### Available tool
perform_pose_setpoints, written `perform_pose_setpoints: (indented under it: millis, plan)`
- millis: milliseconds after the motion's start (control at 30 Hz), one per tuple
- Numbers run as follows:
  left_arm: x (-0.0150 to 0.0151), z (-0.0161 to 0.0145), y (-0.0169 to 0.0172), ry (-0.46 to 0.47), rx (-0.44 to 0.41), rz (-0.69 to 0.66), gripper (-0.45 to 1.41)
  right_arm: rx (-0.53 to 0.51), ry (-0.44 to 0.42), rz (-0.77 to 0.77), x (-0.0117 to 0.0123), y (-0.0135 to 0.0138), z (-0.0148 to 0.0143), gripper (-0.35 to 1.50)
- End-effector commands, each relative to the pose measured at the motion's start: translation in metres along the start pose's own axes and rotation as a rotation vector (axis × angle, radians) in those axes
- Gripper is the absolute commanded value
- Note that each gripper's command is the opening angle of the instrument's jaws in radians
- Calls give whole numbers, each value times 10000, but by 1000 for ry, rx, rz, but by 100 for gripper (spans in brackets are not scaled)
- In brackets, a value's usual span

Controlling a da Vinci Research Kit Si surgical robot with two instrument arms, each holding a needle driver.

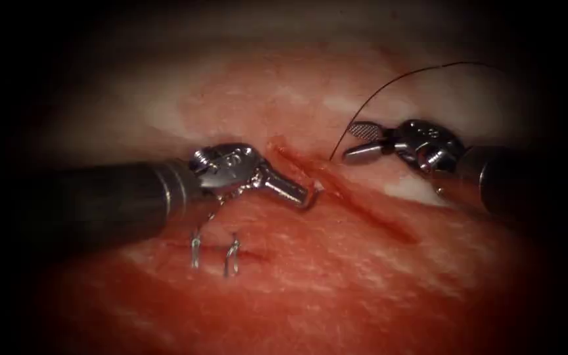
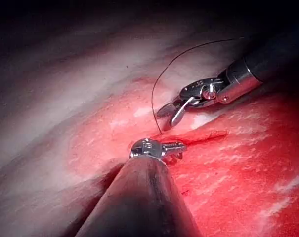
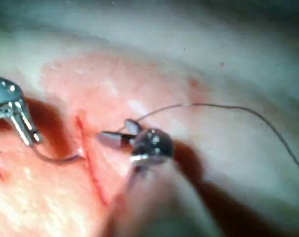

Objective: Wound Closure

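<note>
1. Cut ends of thread (image 1: pixel 213 252): two short pale loops standing up from the tissue (image 1: pixel 336 289) on the near left, left of the cut, below the left tool's shaft. Likely from a finished stitch.

2. Left tool (image 1: pixel 295 192): shaft enters from the left, tip at the left lip of the cut. Jaws closed on the needle (image 3: pixel 55 158); the right wrist view shows the curved needle running from those jaws across to the cut, its far end at the cut's edge. The grip appears to sit near one end of the curve. Whether that far end sits in the tissue cannot be told. Grip this close to the cut suits control of the needle at the wound edge, by judgement.

3. Cut (image 1: pixel 363 204): a dark red line running diagonally, red fluid along it.

4. Right tool (image 1: pixel 356 141): right of the cut, slightly farther. Jaws parted narrowly, holding nothing.

5. Thread (image 1: pixel 396 82): dark strand rising from the cut beside the right tool's tips, arching far and right, slack.
</note>
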Motion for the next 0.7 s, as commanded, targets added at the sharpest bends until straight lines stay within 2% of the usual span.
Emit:
perform_pose_setpoints:
  millis: [33,367,433,467,567,667,700]
  plan:
    - [-3,7,0,1,-6,-2,-45,3,2,0,-1,-1,9,126]
    - [14,0,29,-9,-15,-8,-45,5,0,11,2,-7,6,126]
    - [19,-4,31,-12,1,58,-45,5,-1,12,3,-8,6,126]
    - [23,-7,34,-24,12,166,-45,5,-1,12,3,-8,6,126]
    - [24,-9,39,-72,60,330,-45,5,-1,12,3,-8,6,126]
    - [27,-8,40,-79,80,379,-45,5,-1,12,3,-8,6,126]
    - [32,-8,40,-86,101,437,-45,5,-1,12,3,-8,6,126]
